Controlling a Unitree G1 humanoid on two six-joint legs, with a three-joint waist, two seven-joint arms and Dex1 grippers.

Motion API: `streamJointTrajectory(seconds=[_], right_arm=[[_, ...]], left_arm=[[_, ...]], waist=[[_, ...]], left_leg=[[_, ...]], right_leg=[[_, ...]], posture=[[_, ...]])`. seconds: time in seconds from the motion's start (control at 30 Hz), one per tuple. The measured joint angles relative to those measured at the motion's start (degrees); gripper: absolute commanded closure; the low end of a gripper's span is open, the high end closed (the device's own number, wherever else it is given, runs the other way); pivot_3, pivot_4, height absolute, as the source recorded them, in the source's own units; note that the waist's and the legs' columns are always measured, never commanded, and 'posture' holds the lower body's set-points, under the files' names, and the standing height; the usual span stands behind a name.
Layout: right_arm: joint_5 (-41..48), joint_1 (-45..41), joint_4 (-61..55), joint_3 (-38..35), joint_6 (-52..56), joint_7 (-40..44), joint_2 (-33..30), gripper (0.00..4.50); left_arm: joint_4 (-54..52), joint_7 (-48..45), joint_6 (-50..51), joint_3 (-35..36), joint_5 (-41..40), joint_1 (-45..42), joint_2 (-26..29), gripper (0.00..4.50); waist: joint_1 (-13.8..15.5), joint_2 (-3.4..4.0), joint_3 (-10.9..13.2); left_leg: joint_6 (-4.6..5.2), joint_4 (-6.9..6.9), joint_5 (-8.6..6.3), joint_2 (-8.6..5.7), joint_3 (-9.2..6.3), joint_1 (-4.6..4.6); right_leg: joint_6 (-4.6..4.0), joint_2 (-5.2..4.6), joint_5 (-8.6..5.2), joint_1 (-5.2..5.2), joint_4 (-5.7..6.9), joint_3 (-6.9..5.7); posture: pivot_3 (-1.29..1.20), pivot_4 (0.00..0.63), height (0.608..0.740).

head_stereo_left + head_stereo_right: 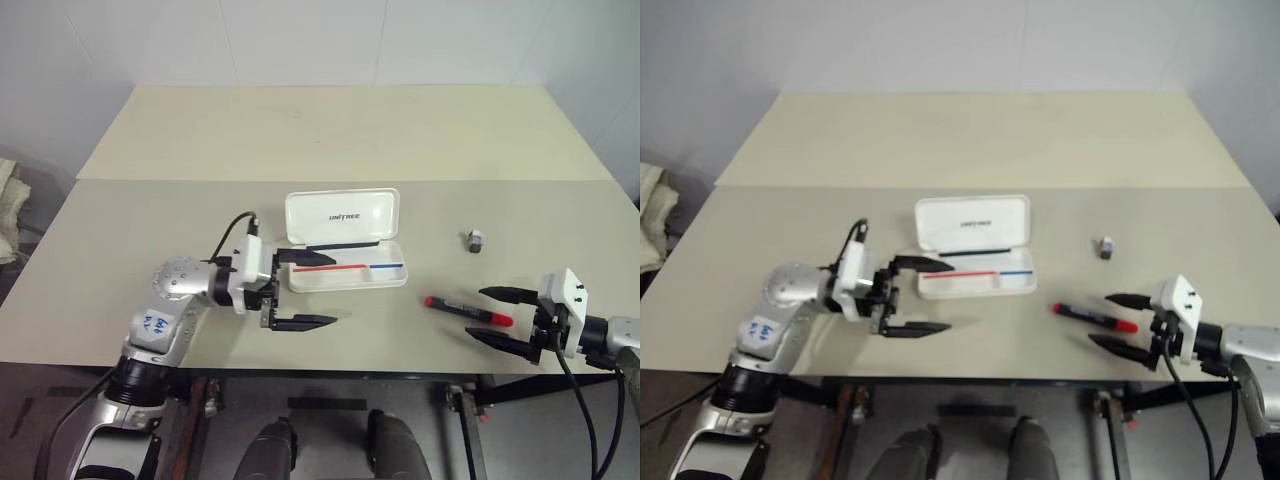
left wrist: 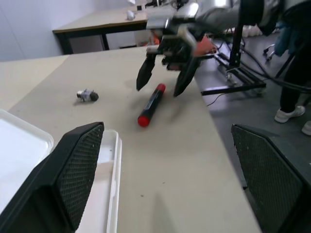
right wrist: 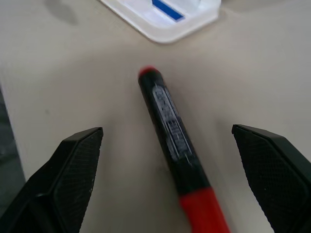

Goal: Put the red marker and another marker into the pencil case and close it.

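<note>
One red marker lies alone right of the single open pencil case, near the table's front edge, flanked by the spread, empty right gripper; left gripper gapes beside the case.

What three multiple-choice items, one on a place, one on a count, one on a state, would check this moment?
1. Where does the red marker lie?
A. Inside the pencil case
B. On the table, in front of the right claw
C. Between the left claw's fingers

2. How many coloured stripes show inside the pencil case?
A. Two
B. Four
C. None

3. What is the pencil case's state?
A. Lid shut
B. Lid raised, case open
C. Upside down

Answers:
1 B: the marker rests on the table with the open right claw facing it, fingers on either side of its capped end.
2 A: one red and one blue stripe.
3 B: the lid stands up behind the tray, which lies beside the open left claw.
</note>
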Motion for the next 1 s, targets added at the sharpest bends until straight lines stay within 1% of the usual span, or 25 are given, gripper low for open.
streamJointTrajectory(seconds=[0.13, 0.23, 0.37, 0.47, 0.5, 0.53, 0.73, 0.9, 1.0], right_arm=[[-3.2, -4.3, 7.1, 3.4, -3.3, 2.2, 0.0, 0.0], [-4.5, -7.6, 10.2, 5.2, -4.6, 3.1, 0.1, 0.59], [-4.8, -9.5, 10.9, 6.2, -4.1, 4.2, 1.0, 2.06], [-4.5, -9.7, 9.2, 7.1, -2.9, 4.7, 1.8, 3.14], [-4.5, -9.7, 8.4, 7.6, -2.7, 5.0, 2.1, 3.58], [-4.5, -9.7, 7.8, 7.7, -2.7, 5.2, 2.3, 3.89], [-4.6, -10.1, 5.4, 9.2, -2.0, 5.2, 2.8, 3.9], [-4.4, -14.2, 0.9, 9.8, -1.9, 5.5, 3.1, 3.9], [-3.6, -17.6, -2.0, 10.4, -1.5, 7.4, 3.1, 3.9]], left_arm=[[-1.4, -1.6, 2.3, 2.6, -1.8, 2.4, 4.7, 0.02], [-1.8, -2.2, 2.7, 3.9, -2.1, 3.6, 7.0, 0.0], [-2.0, -2.6, 2.7, 5.6, -2.3, 4.7, 8.8, 0.0], [-2.1, -2.3, 2.7, 6.1, -2.3, 5.4, 9.2, 0.0], [-2.1, -2.0, 2.7, 6.4, -2.3, 5.8, 9.2, 0.0], [-2.1, -1.9, 2.7, 6.7, -2.3, 6.1, 9.2, 0.0], [-2.2, -1.6, 2.2, 6.9, -2.3, 6.6, 9.5, 0.0], [-1.6, -1.6, 0.4, 7.6, -2.1, 6.8, 10.5, 0.0], [-0.7, -1.6, -0.7, 9.1, -1.6, 7.9, 11.0, 0.0]], waist=[[0.2, 0.0, 0.0], [0.3, 0.0, 0.0], [0.3, 0.0, 0.0], [0.2, 0.01, 0.0], [0.1, 0.01, 0.0], [0.1, 0.0, 0.0], [0.3, 0.0, 0.0], [0.2, 0.05, 0.0], [0.2, 0.06, 0.0]], left_leg=[[-0.01, 0.03, -0.01, 0.17, 0.06, 0.03], [-0.04, 0.06, -0.02, 0.28, 0.09, 0.04], [-0.17, 0.03, -0.07, 0.56, 0.14, 0.03], [-0.25, -0.02, -0.1, 0.66, 0.24, 0.0], [-0.28, -0.02, -0.12, 0.72, 0.27, 0.0], [-0.3, -0.02, -0.13, 0.74, 0.28, -0.01], [-0.31, 0.0, -0.16, 0.75, 0.32, -0.04], [-0.32, 0.0, -0.16, 0.86, 0.5, -0.04], [-0.33, -0.02, -0.17, 0.89, 0.53, -0.05]], right_leg=[[-0.11, 0.21, 0.12, -0.02, -0.03, 0.12], [-0.21, 0.32, 0.2, -0.03, -0.05, 0.16], [-0.34, 0.63, 0.23, -0.16, -0.04, 0.19], [-0.43, 0.73, 0.29, -0.33, 0.03, 0.28], [-0.44, 0.78, 0.3, -0.36, 0.02, 0.29], [-0.45, 0.81, 0.3, -0.37, 0.01, 0.29], [-0.46, 0.81, 0.32, -0.39, -0.02, 0.31], [-0.53, 0.9, 0.37, -0.5, -0.02, 0.4], [-0.54, 0.92, 0.37, -0.54, -0.03, 0.42]], posture=[[0.0, 0.15, 0.74], [0.0, 0.15, 0.74], [0.0, 0.15, 0.74], [0.0, 0.15, 0.74], [0.0, 0.15, 0.74], [0.0, 0.15, 0.74], [0.0, 0.15, 0.74], [0.0, 0.15, 0.74], [0.0, 0.15, 0.74]])
